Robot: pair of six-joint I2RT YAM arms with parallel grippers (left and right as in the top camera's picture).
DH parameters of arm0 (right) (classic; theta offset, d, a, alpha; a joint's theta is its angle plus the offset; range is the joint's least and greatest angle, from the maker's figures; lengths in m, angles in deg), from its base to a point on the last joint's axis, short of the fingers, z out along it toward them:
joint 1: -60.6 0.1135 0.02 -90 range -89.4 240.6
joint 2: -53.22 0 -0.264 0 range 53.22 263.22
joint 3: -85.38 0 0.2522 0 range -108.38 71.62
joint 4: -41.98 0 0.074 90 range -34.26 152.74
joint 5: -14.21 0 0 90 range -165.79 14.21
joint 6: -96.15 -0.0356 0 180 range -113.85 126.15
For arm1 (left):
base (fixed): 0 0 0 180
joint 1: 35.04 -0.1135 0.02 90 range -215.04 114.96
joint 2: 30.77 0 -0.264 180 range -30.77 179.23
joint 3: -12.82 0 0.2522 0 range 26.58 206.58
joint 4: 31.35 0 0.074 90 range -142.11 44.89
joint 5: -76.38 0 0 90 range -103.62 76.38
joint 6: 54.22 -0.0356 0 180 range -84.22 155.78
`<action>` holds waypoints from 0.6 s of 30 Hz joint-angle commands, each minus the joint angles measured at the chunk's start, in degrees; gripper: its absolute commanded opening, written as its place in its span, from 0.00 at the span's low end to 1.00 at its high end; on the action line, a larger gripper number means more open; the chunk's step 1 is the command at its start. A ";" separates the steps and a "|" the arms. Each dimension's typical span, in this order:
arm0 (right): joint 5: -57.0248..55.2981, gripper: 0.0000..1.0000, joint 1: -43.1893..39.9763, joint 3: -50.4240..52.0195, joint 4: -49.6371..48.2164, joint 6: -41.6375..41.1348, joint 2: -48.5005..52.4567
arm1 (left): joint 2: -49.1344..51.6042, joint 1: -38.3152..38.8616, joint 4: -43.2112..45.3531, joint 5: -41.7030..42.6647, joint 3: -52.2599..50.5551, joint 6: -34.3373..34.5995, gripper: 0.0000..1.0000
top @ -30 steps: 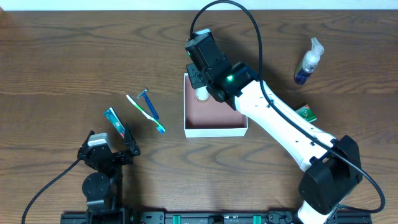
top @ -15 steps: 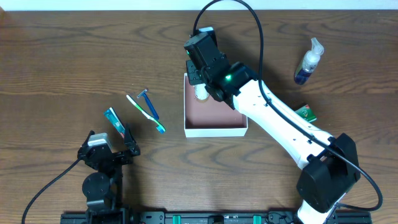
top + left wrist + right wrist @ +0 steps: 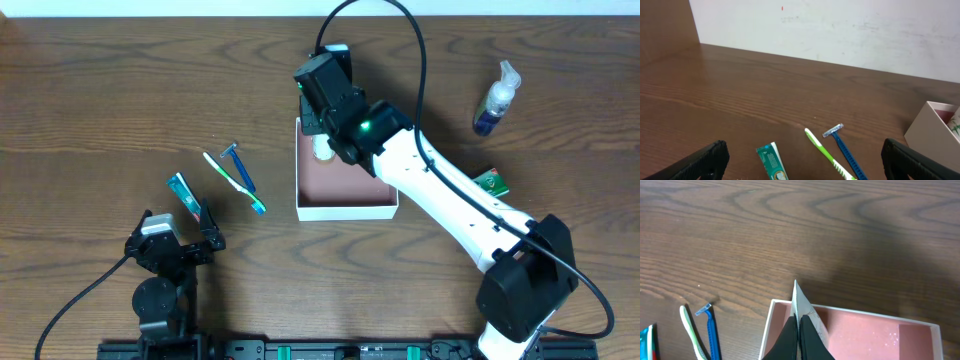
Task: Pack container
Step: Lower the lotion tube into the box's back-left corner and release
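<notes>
A shallow square container [image 3: 346,211] with thin white walls and a pinkish-brown inside sits near the middle of a dark wooden table [image 3: 120,90].

From overhead, the right arm reaches in from the lower right, and its wrist covers the container's far left corner. Only a small pale item [image 3: 323,151] peeks out beneath it, and how the jaws stand cannot be made out there. The right wrist camera fills this in. The right gripper [image 3: 799,326] has its jaws pressed together on a thin white pointed edge, above the far left corner of the pink floor. The left wrist camera catches just one white corner of the container at its right edge, with something white and green-printed inside.

To the left of the container, apart from it, lie a blue razor [image 3: 241,168] and a green-and-white toothbrush [image 3: 234,181], close together. A green toothpaste tube [image 3: 186,197] lies further left. All three also show in the left wrist view, and at the left edge of the right wrist view.

The left gripper [image 3: 178,240] rests at the table's lower left. In its own camera, its dark fingers [image 3: 707,160] sit at opposite bottom corners, spread wide with nothing between them.

Only the overhead view shows the right side of the table. There, a spray bottle with blue liquid [image 3: 494,101] lies far right, and a small green carton [image 3: 491,181] sits beside the right arm.
</notes>
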State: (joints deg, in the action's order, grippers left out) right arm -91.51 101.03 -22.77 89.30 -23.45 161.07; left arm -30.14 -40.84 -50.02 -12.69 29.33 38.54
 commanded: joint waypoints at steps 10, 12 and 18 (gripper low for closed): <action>-0.79 0.02 1.46 -0.33 -0.20 -2.21 1.51 | -0.22 -0.24 -0.98 0.11 -1.62 -0.02 0.98; -0.79 0.01 1.55 -0.33 -0.57 -2.56 1.51 | -0.22 -0.24 -0.98 0.11 -1.62 -0.02 0.98; -0.76 0.01 1.62 -0.57 -1.05 -2.78 1.51 | -0.22 -0.24 -0.98 0.11 -1.62 -0.02 0.98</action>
State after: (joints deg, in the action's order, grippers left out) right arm -92.12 101.62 -22.77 88.34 -25.05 161.36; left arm -30.14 -40.84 -50.02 -12.69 29.33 38.56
